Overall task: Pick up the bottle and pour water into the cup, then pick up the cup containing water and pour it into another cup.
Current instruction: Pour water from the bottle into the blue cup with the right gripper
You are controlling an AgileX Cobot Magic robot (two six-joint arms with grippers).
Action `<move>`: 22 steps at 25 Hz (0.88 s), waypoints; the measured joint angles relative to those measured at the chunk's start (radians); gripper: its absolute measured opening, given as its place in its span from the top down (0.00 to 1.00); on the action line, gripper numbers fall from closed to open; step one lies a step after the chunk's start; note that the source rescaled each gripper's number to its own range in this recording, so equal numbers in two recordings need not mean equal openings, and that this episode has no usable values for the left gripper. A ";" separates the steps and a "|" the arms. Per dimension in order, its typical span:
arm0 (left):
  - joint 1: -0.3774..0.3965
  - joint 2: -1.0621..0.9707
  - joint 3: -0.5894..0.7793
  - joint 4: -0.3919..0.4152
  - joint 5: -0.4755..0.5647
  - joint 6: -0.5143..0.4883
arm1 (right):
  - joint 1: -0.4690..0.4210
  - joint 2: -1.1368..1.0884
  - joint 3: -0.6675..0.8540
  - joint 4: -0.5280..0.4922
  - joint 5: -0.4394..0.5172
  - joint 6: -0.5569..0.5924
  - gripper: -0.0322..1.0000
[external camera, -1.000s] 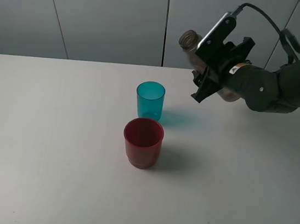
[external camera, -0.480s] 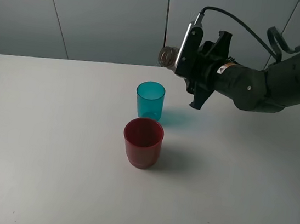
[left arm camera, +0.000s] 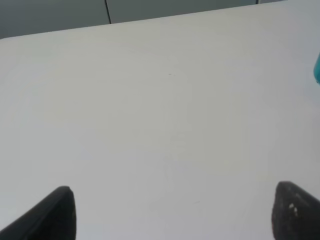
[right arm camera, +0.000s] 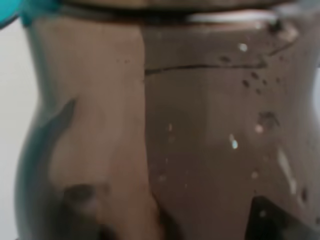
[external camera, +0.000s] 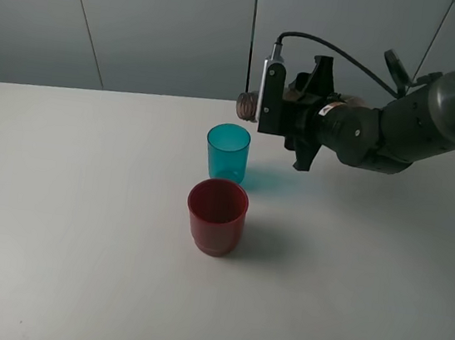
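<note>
The opaque red stepped plastic cup (external camera: pixel 216 215) stands on the white bench (external camera: pixel 75 242), below the right jaws and well apart from them. The small see-through teal-blue plastic cup (external camera: pixel 227 152) stands just behind it, nearer those jaws. The right jaws squeeze the smoky grey-brown plastic bottle (external camera: pixel 247 105), which lies sideways with its mouth close above the teal cup. The arm hides all but its neck. The right wrist view shows its brown wall (right arm camera: pixel 160 130) up close. The left wrist view shows the left jaws spread wide over the bench.
</note>
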 joint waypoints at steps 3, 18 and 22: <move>0.000 0.000 0.000 0.000 0.000 0.000 | 0.002 0.008 0.000 0.000 -0.001 -0.025 0.97; 0.000 0.000 0.000 0.002 0.000 0.000 | 0.002 0.014 -0.048 0.000 -0.007 -0.151 0.97; 0.000 0.000 0.000 0.002 0.000 0.000 | 0.002 0.018 -0.048 0.000 -0.007 -0.193 0.97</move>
